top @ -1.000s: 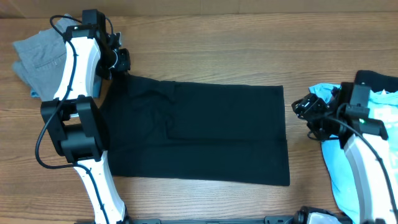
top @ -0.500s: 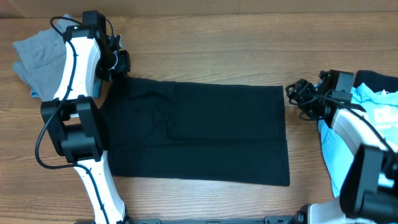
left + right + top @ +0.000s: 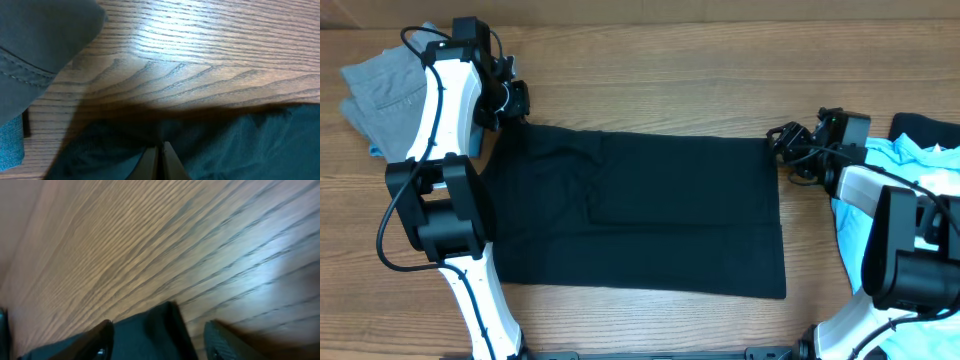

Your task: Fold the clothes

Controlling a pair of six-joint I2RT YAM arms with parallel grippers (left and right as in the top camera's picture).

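Change since a second ago: the right arm has swung from the near right up toward the far side. The right end effector [image 3: 782,140] now sits at the far-right corner of the black T-shirt [image 3: 640,210]. The left arm is unchanged and the shirt has not shifted.

Left end effector [image 3: 510,100]: at the shirt's far-left corner, fingers [image 3: 150,159] pressed together, pinching the dark fabric edge.

Right end effector: jaws apart with nothing held. In the wrist view, the two dark fingers [image 3: 102,340] straddle the shirt corner.

The black T-shirt lies mid-surface, spread flat into a wide rectangle of soft matte cloth. It has light wrinkles at the left and a faint horizontal crease across the middle.

The surface [image 3: 670,60] is brown wood with clear grain.

The grey trousers [image 3: 375,90] are bunched at the far left, seam stitching visible. The light-blue tee [image 3: 905,155] is crumpled at the right edge, partly under the right arm.
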